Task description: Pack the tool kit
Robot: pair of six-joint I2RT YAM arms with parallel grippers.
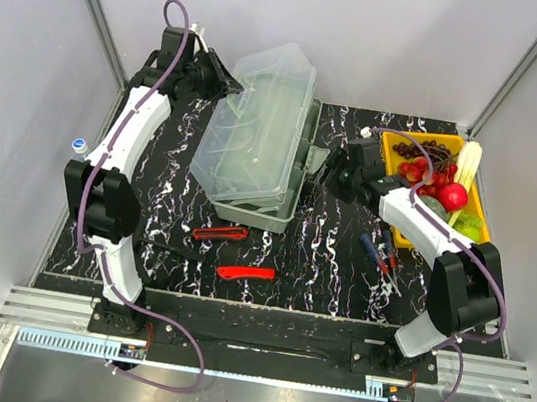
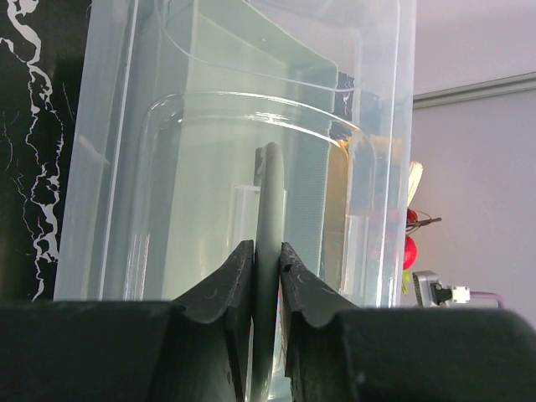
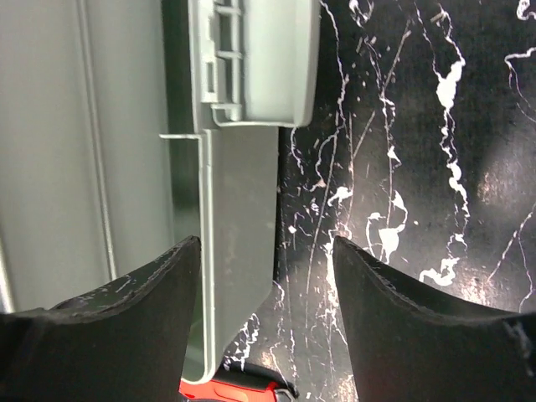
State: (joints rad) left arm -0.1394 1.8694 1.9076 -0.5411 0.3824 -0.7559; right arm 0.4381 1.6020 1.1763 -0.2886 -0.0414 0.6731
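Toolbox [image 1: 269, 211] sits mid-desk [image 1: 319, 269], lid [image 1: 256, 118] raised, your left pincer [image 2: 266, 251] clamped on the lid's handle. Your right pincer [image 3: 266, 247] gapes at the box wall, holding nothing. Red tools [image 1: 220, 233] lie unpacked outside.

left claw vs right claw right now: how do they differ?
Left claw is shut, pinching the thin grey handle on the toolbox lid; right claw stands open, gripping nothing. Left claw is at the toolbox's far-left side; right claw is at its right side, near the grey latch. Shared: black fingers, both at the toolbox.
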